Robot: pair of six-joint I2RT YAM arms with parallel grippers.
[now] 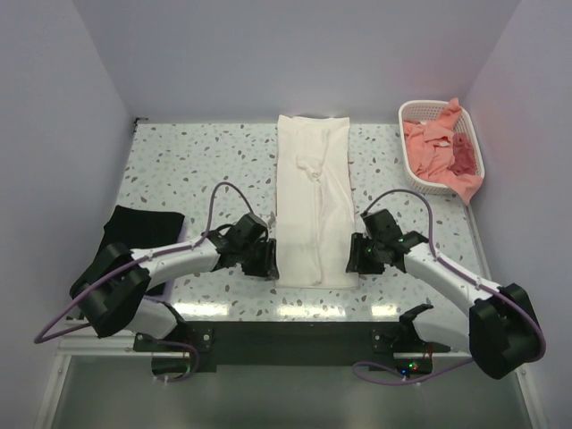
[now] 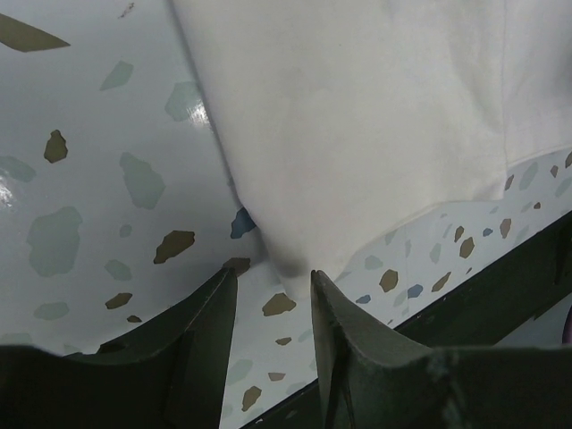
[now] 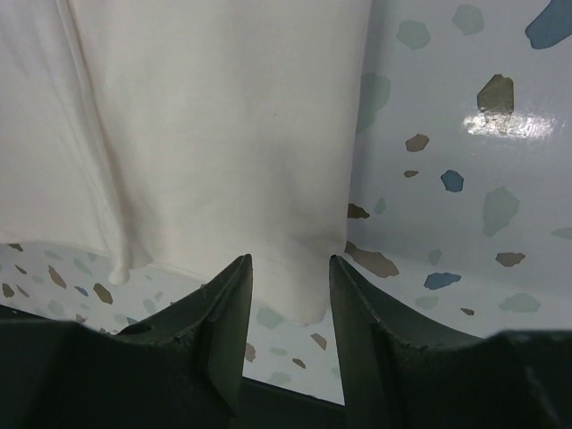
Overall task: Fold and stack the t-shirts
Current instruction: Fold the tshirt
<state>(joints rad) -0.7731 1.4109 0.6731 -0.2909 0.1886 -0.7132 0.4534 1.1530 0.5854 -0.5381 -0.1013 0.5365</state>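
The cream-white t-shirt [image 1: 313, 201] lies as a long narrow strip down the middle of the table, graphic hidden. My left gripper [image 1: 268, 261] is open at its near left corner; in the left wrist view the gripper [image 2: 273, 271] straddles the corner tip of the cloth [image 2: 357, 116]. My right gripper [image 1: 357, 255] is open at the near right corner; in the right wrist view the gripper [image 3: 290, 259] straddles that corner of the cloth [image 3: 206, 125]. A black t-shirt [image 1: 143, 225] lies folded at the left. Salmon-pink t-shirts [image 1: 438, 147] sit in the basket. A lavender one shows under the black t-shirt.
The white lattice basket [image 1: 427, 105] stands at the back right against the wall. The speckled table [image 1: 197, 161] has walls on three sides. Its dark front edge [image 2: 500, 268] runs just in front of both grippers and also shows in the right wrist view [image 3: 286, 402].
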